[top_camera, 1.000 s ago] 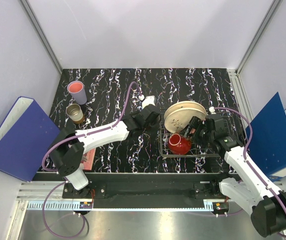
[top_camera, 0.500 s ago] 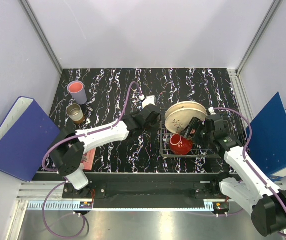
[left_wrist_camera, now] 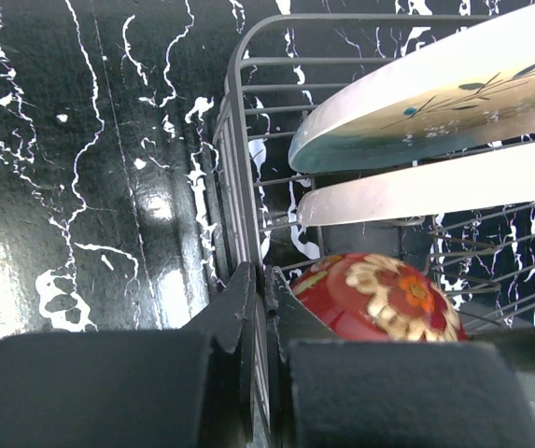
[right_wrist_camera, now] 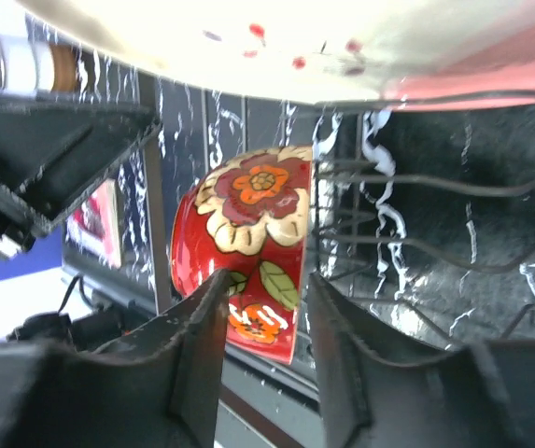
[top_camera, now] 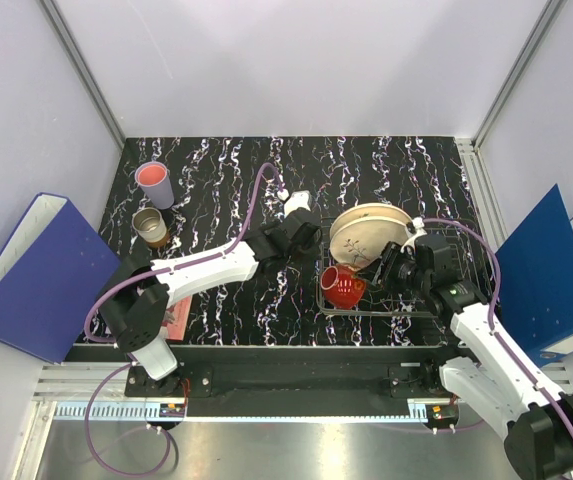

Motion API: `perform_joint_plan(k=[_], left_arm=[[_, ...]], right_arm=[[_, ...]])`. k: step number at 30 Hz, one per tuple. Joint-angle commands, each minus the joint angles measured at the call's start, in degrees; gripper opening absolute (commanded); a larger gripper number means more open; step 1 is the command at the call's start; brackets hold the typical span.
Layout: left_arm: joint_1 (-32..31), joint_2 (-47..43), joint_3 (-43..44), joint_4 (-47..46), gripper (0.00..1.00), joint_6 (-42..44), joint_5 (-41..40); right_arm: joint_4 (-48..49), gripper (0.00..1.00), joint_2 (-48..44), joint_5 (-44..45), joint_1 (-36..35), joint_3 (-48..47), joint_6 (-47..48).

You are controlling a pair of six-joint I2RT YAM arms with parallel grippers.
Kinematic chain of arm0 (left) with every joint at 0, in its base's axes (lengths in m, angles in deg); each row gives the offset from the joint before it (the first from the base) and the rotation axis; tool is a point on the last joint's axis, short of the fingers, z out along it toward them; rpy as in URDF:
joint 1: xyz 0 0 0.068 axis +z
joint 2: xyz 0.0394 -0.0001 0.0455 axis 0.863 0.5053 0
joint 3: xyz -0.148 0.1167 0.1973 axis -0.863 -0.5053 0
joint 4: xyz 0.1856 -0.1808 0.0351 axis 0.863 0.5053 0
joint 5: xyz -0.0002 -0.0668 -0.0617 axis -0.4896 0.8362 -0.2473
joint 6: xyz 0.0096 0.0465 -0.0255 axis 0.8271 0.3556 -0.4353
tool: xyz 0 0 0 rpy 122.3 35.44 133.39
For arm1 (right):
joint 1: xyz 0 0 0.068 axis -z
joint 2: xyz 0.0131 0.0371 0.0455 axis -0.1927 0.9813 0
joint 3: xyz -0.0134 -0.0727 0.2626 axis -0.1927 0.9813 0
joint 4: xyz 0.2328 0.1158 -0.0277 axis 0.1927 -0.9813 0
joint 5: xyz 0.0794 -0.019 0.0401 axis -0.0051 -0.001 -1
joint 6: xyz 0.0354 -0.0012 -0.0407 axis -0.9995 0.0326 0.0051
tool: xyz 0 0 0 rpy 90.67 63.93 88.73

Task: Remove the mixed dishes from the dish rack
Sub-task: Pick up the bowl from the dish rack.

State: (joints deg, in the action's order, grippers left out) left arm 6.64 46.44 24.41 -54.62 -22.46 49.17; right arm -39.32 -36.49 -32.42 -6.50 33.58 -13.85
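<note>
Right gripper (top_camera: 368, 276) is closing on the red bowl-cup (top_camera: 343, 287) at the dish rack's (top_camera: 386, 312) left rim, plates (top_camera: 369, 232) leaning close behind; open marble table (top_camera: 226, 180) stretches leftward. Left wrist view: left gripper (left_wrist_camera: 260, 285) pinched onto the rack's rim wire. Right wrist view: fingers (right_wrist_camera: 197, 364) straddle the bowl-cup's wall, a plate edge close overhead.

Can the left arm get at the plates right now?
Probably not yet: the left gripper is clamped on the rack rim. The plates stand just past it, nothing between.
</note>
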Motion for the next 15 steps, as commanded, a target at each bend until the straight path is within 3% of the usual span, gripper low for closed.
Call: perform_joint_plan(k=[1, 11, 15], left_arm=[[-0.07, 2.16, -1.68, 0.80, 0.00, 0.12, 1.91], [-0.07, 2.34, -1.68, 0.80, 0.00, -0.23, 2.18], [-0.16, 2.60, -1.76, 0.71, 0.00, -0.50, 2.18]], right_arm=[[1.44, 0.42, -1.03, -4.81, -0.41, 0.66, -0.44], [4.25, 0.47, 1.25, -7.89, -0.41, 1.63, -0.62], [11.01, 0.45, 3.79, -10.96, -0.50, 3.82, -3.16]])
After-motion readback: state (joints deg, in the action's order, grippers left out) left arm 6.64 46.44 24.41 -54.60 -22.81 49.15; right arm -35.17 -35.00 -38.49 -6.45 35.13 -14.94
